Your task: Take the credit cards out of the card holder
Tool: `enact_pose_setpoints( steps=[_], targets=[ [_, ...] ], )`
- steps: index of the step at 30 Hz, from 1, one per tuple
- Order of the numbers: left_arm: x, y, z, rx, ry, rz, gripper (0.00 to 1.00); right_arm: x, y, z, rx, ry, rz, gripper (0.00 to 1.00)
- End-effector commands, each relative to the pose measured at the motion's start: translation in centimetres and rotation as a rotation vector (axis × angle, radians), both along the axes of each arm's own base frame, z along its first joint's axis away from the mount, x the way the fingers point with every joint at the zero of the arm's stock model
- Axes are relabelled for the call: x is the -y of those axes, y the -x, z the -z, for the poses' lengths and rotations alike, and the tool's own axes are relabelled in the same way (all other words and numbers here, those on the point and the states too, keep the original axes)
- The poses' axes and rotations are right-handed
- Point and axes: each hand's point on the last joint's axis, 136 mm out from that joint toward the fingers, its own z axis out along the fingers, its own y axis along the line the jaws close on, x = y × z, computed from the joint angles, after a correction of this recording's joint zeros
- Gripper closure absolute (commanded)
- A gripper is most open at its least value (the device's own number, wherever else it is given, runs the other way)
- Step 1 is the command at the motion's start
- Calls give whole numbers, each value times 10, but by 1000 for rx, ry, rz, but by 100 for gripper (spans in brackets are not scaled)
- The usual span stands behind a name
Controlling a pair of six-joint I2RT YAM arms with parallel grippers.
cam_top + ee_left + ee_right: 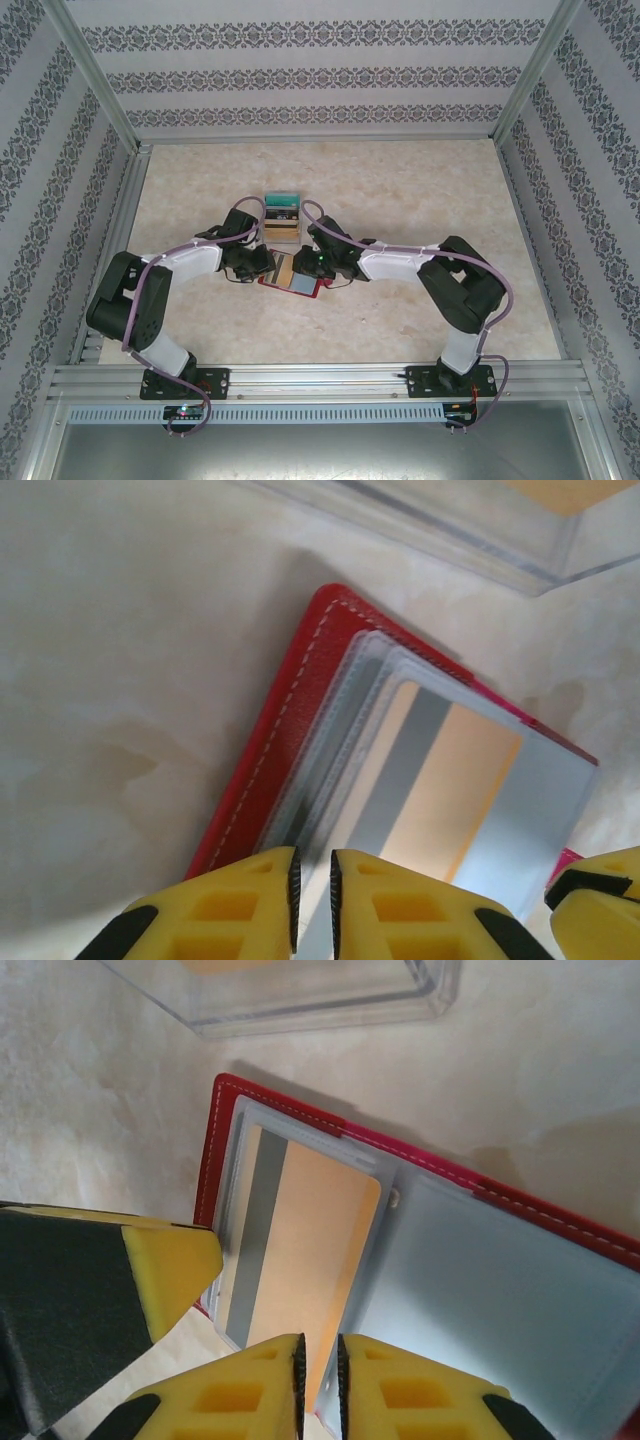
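- The card holder (270,760) is red outside with white stitching; its inner face is grey-blue.
- The card (310,1250) is pale orange with a grey stripe.
- The left gripper (312,885) and right gripper (320,1370) are yellow with black trim.
- The table (420,190) is marbled beige.
- The walls (310,80) are white with dark floral bands.

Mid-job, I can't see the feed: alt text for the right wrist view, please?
Red card holder lies open on the table, an orange card in its left sleeve, the right tool apparently pinching the card's lower edge. A clear box sits beyond.
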Motion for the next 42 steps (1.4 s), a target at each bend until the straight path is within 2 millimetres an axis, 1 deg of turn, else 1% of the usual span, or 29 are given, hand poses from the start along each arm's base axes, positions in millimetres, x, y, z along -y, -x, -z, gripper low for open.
enact_pose_setpoints(
  steps=[1,8,15,20,25,27,29,30,34,36,42],
  targets=[
    [-8,8,10,-51,-30,-15,82,-5,1,10,-50,-60,22,80],
    [-10,14,18,-81,-37,-22,83,-7,2,25,-91,-81,40,80],
    [-11,15,18,-83,-37,-24,84,-11,0,31,-108,-102,43,81],
    [-9,15,18,-84,-32,-21,84,-13,-1,32,-113,-112,42,81],
    [-9,15,16,-81,-31,-22,84,-13,-1,32,-114,-116,45,94],
    [-10,15,16,-83,-34,-22,85,-11,-1,32,-114,-118,49,100],
    [-11,14,16,-82,-39,-27,86,-7,-1,32,-113,-117,55,100],
    [-11,14,16,-82,-43,-30,89,-5,-1,31,-112,-118,58,100],
    [-18,15,17,-85,-77,-47,92,6,0,31,-110,-114,73,100],
    [-21,15,18,-90,-94,-54,95,12,1,31,-109,-111,77,100],
    [-22,14,16,-89,-92,-59,96,25,5,32,-111,-104,88,100]
  ],
)
